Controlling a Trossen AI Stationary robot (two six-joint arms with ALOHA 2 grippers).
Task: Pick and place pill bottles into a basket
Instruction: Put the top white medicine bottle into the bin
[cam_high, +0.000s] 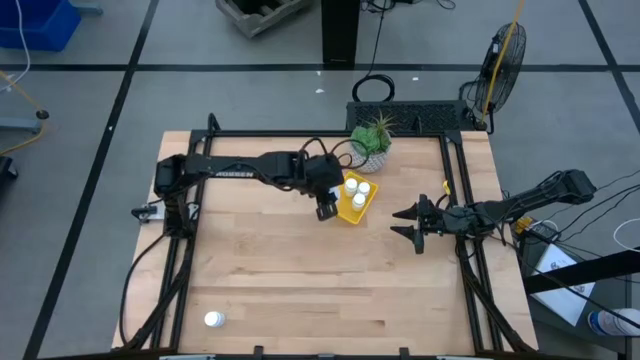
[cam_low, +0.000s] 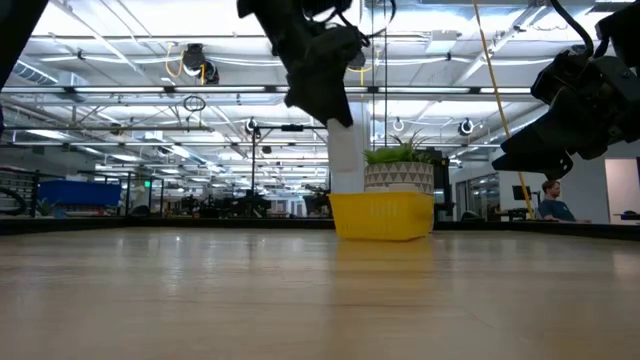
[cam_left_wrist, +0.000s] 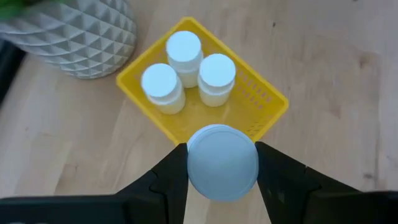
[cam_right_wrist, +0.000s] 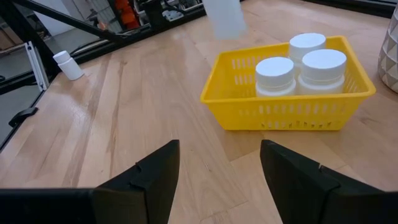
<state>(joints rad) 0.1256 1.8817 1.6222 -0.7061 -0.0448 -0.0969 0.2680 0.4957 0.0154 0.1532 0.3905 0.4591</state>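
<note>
My left gripper (cam_high: 326, 208) is shut on a white pill bottle (cam_low: 345, 155), just off the left side of the yellow basket (cam_high: 350, 211). The basket holds three white-capped bottles (cam_left_wrist: 185, 71), standing upright on its floor. One more bottle (cam_high: 213, 320) lies on the table near the front left corner; it also shows in the right wrist view (cam_right_wrist: 67, 65). My right gripper (cam_high: 410, 222) is open and empty, to the right of the basket, its fingers pointing toward it. My left gripper pinches the bottle's upper part, just under its cap (cam_left_wrist: 222, 163), between its two fingers (cam_left_wrist: 171, 177). The fingers come from above, pointing down. The bottle hangs upright below them (cam_low: 345, 160), lifted clear of the table beside the basket's rim.
A pale faceted pot with a spiky green plant (cam_high: 372, 143) stands just behind the basket. Black frame rails (cam_high: 455, 180) run along the table's sides and far edge. Bare wood (cam_high: 300, 280) spreads across the middle and front of the table.
</note>
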